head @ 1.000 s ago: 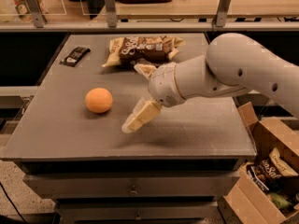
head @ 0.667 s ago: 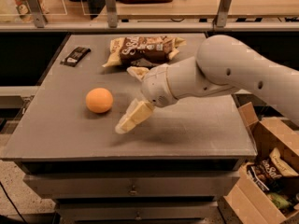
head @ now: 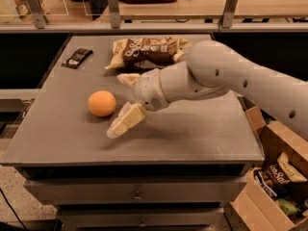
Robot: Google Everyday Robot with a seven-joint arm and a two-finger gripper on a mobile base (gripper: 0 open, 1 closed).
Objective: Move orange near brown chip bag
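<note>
Orange [head: 101, 103]: lay left of centre, well inside table [head: 202, 134] edges.
Gripper [head: 118, 105]: just right of it, fingers apart.
Brown chip bag [head: 147, 51]: near far edge.

Cream claw [head: 118, 105] beside orange [head: 101, 103]; brown chip bag [head: 147, 51]

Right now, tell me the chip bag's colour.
The chip bag is brown, pale-edged, camera view; the claw is open beside the orange.

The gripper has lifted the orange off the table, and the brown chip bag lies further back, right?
Not lifted. In the camera view the orange rests on the table, with the open gripper right beside it. The brown chip bag does lie further back.
</note>
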